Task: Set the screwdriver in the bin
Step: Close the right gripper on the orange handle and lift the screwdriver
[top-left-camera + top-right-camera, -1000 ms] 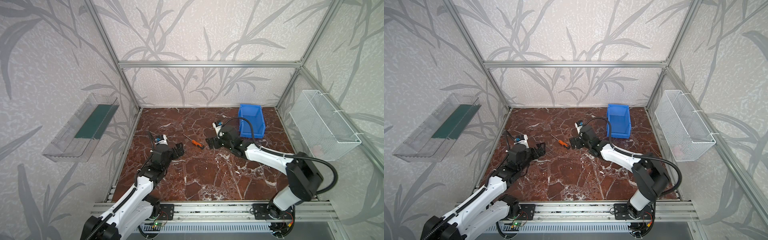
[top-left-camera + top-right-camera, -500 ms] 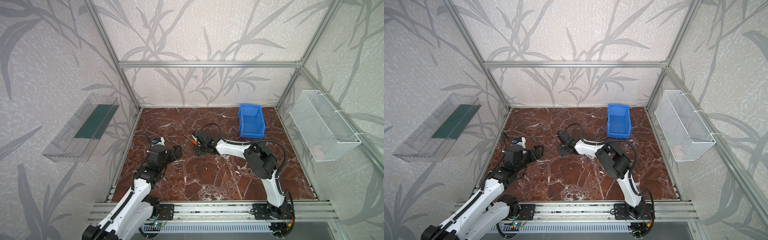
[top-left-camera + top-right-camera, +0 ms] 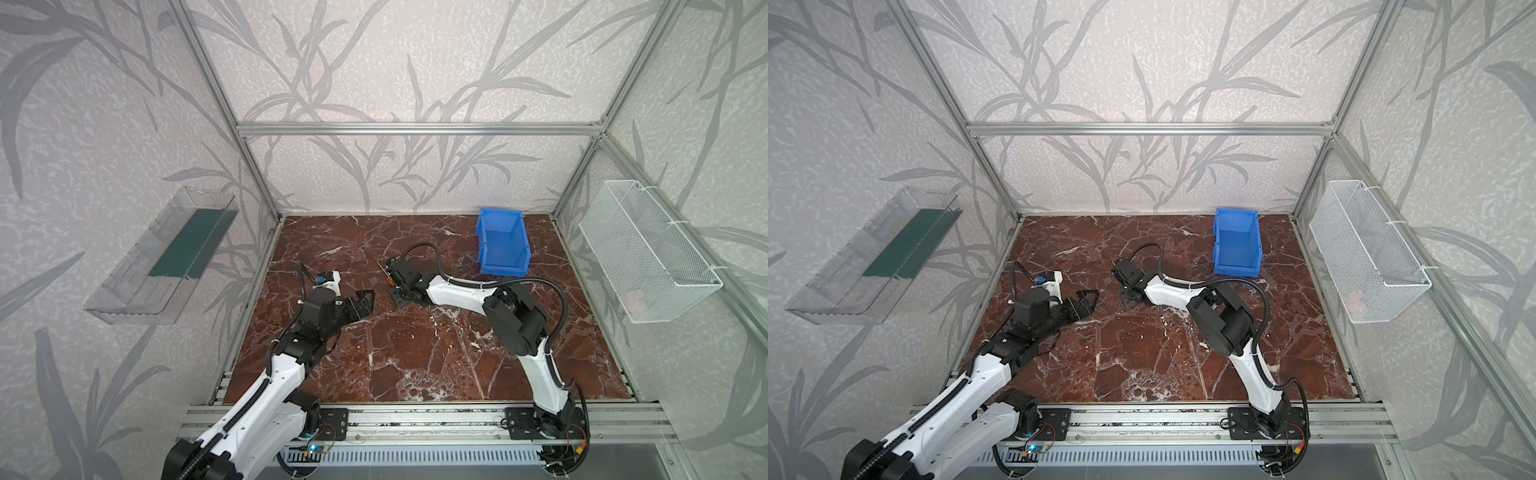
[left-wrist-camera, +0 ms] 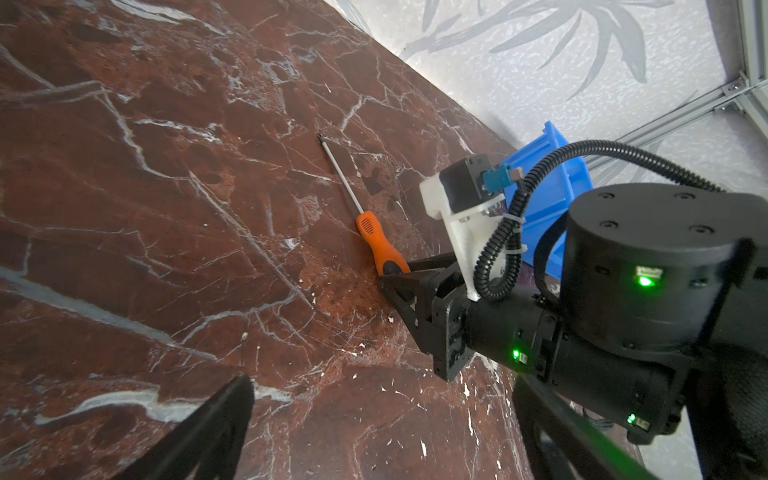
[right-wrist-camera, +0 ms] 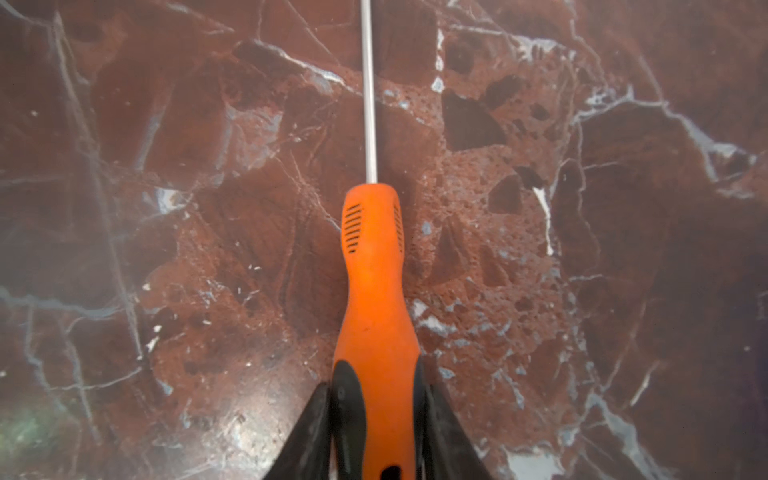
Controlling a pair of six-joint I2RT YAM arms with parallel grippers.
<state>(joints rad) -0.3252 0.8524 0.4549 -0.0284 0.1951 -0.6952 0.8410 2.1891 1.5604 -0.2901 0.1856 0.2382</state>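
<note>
The screwdriver (image 5: 374, 291) has an orange handle and a thin metal shaft, and it lies flat on the red marble floor. My right gripper (image 5: 376, 390) is shut on the rear of the handle, one black finger on each side. In a top view the right gripper (image 3: 395, 284) is left of centre, and only a bit of the screwdriver (image 3: 386, 276) shows past it. The blue bin (image 3: 503, 266) stands empty at the back right, well away from the right gripper. My left gripper (image 3: 368, 297) hovers open just left of the screwdriver (image 4: 376, 245), with nothing between its fingers.
A white wire basket (image 3: 648, 249) hangs on the right wall. A clear plastic tray (image 3: 166, 257) hangs on the left wall. Aluminium frame posts and a rail (image 3: 415, 415) border the floor. The two grippers are close together near the floor's middle.
My right gripper swung left from beside the bin to the screwdriver and shut on its handle. The left arm shifted only slightly and stayed open.
</note>
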